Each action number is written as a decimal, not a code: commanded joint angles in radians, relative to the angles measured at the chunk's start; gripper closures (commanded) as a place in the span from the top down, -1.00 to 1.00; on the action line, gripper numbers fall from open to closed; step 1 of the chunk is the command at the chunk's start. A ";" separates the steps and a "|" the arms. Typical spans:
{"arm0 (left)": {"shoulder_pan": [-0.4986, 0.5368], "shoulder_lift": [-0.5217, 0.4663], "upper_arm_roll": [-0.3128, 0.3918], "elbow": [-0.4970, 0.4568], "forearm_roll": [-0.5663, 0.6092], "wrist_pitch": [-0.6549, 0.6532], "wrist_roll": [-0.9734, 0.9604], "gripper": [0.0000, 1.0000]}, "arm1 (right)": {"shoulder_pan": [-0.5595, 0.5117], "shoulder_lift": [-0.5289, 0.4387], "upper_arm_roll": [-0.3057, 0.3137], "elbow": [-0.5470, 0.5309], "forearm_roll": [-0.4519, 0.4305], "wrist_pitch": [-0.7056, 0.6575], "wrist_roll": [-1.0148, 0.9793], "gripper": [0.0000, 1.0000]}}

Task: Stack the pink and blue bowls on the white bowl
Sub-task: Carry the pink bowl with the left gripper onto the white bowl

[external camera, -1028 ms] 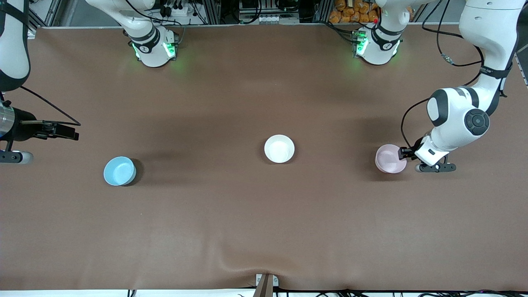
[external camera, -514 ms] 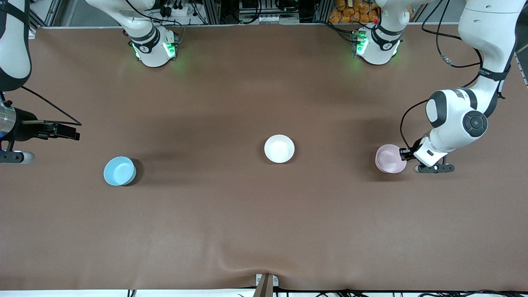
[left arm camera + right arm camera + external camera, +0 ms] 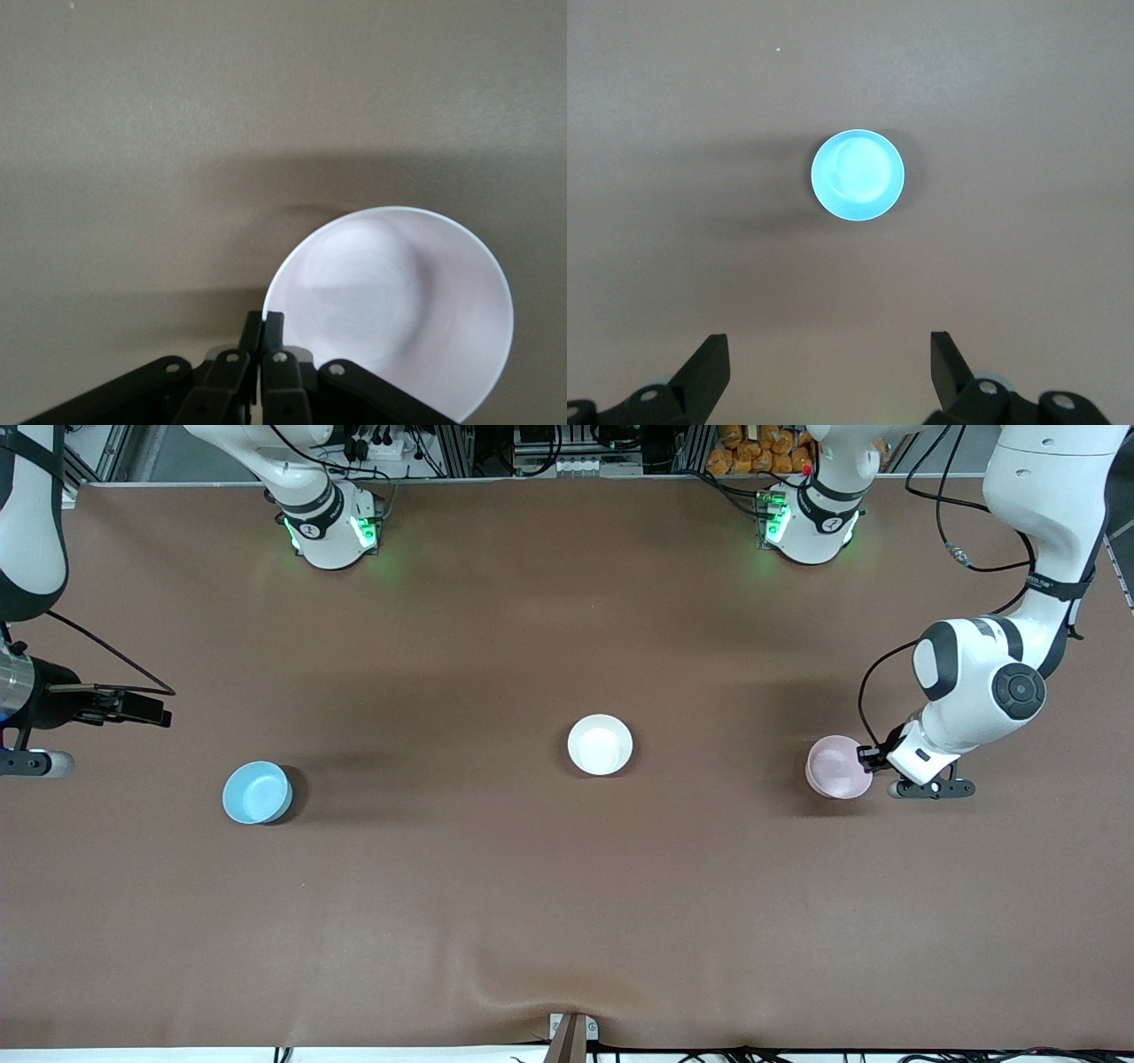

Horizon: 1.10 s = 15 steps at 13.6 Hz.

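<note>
The pale pink bowl (image 3: 836,766) sits on the table toward the left arm's end. My left gripper (image 3: 865,758) is shut on its rim on the side away from the white bowl. In the left wrist view the fingers (image 3: 274,325) pinch the pink bowl's (image 3: 399,305) edge, one inside and one outside. The white bowl (image 3: 600,744) stands empty mid-table. The sky-blue bowl (image 3: 257,792) sits toward the right arm's end. My right gripper (image 3: 151,709) waits open and empty in the air. Its wrist view (image 3: 830,341) shows the blue bowl (image 3: 858,174) well below it.
The brown table cover (image 3: 567,886) has a small wrinkle at the edge nearest the front camera. The arm bases (image 3: 332,527) stand along the edge farthest from that camera. Nothing else lies on the table.
My left hand has shifted very slightly toward the pink bowl. The bowls and the right arm have not moved.
</note>
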 commanded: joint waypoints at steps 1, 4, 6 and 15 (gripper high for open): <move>0.004 -0.102 -0.014 -0.057 -0.005 0.002 0.036 -1.00 | -0.012 -0.015 0.007 -0.025 -0.006 0.020 -0.002 1.00; 0.004 -0.214 -0.038 -0.062 -0.007 -0.119 0.035 -1.00 | -0.013 -0.015 0.007 -0.030 -0.006 0.020 -0.003 1.00; 0.004 -0.279 -0.087 -0.056 -0.012 -0.201 0.015 -1.00 | -0.013 -0.015 0.007 -0.035 -0.006 0.021 -0.003 1.00; -0.024 -0.238 -0.395 0.139 -0.076 -0.368 -0.396 -1.00 | -0.059 0.089 0.007 -0.035 -0.007 0.151 -0.012 1.00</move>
